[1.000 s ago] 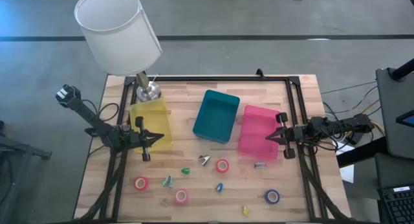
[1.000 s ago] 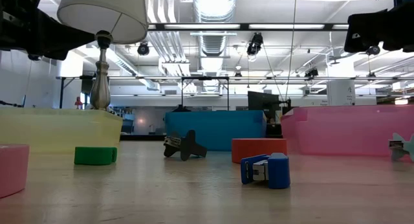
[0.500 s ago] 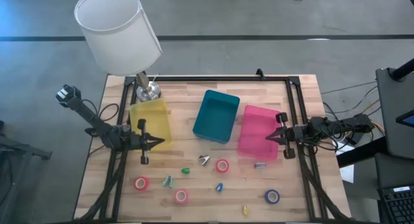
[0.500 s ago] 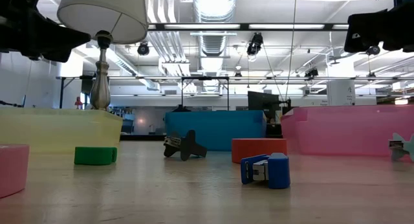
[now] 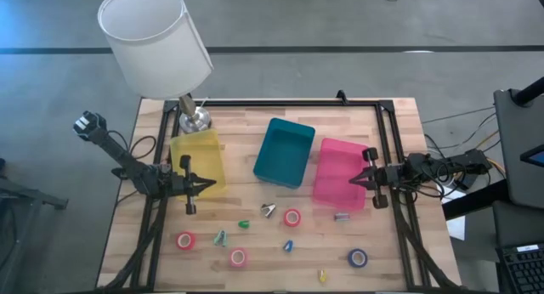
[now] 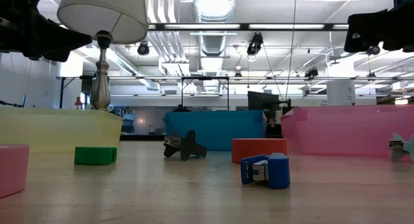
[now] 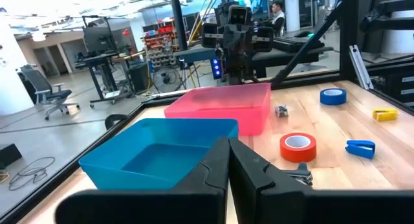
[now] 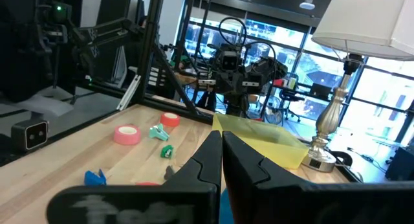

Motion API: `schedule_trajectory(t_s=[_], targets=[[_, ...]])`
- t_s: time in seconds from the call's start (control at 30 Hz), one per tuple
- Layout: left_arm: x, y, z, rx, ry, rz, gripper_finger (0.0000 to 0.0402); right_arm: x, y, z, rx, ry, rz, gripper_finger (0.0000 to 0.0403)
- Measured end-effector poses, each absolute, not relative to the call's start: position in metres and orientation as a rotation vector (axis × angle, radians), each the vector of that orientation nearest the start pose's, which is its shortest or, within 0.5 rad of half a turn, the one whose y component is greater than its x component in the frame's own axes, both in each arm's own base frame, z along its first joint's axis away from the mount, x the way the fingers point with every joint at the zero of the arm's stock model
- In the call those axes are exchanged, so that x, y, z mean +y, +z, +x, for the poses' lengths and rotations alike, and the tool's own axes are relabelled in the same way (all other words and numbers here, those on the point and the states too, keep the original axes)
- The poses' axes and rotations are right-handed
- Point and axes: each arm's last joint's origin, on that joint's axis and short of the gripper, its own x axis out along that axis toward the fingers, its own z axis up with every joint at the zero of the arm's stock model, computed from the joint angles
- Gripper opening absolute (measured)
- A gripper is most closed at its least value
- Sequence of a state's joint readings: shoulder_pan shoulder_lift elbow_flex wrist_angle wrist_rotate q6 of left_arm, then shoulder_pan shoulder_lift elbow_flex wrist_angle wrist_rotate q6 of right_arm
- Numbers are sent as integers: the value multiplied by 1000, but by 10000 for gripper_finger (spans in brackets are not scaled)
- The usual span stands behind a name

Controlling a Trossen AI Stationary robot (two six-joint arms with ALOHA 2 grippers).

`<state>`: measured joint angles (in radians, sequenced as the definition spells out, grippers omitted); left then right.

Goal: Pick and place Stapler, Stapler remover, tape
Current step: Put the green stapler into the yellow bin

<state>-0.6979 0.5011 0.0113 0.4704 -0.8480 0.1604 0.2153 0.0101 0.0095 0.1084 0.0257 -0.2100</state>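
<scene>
Three red-pink tape rolls (image 5: 185,240) (image 5: 238,257) (image 5: 292,217) and a blue one (image 5: 358,258) lie flat on the near half of the wooden table. A dark staple remover (image 5: 269,210) rests among small staplers: blue (image 5: 288,245), green (image 5: 244,223) and yellow (image 5: 323,276). My left gripper (image 5: 204,186) hovers shut at the yellow bin's near corner and touches nothing. My right gripper (image 5: 357,181) hovers shut over the pink bin's right side, also empty. Both point level across the table, fingers together in the left wrist view (image 7: 228,160) and the right wrist view (image 8: 218,153).
Three bins stand across the table's middle: yellow (image 5: 199,161), teal (image 5: 285,152), pink (image 5: 341,172). A lamp with a white shade (image 5: 155,39) stands on its base (image 5: 194,118) at the far left. A small grey item (image 5: 342,216) and a teal one (image 5: 220,237) lie nearby.
</scene>
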Motion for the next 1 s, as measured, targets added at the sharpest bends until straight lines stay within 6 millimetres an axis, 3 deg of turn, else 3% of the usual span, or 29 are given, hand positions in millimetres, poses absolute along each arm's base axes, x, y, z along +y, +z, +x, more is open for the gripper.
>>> schedule_trajectory(t_s=[0.5, 0.63, 0.87, 1.0], targets=[[-60, 166, 106, 26, 156, 171, 9, 20, 177, 95, -127, 177, -196, 8], [-62, 166, 106, 18, 82, 138, 9, 20, 176, 95, -126, 178, -191, 8], [-62, 166, 106, 19, 76, 137, 9, 20, 176, 95, -108, 189, 5, 8], [-62, 166, 106, 19, 76, 137, 9, 20, 177, 95, -112, 185, -14, 8]])
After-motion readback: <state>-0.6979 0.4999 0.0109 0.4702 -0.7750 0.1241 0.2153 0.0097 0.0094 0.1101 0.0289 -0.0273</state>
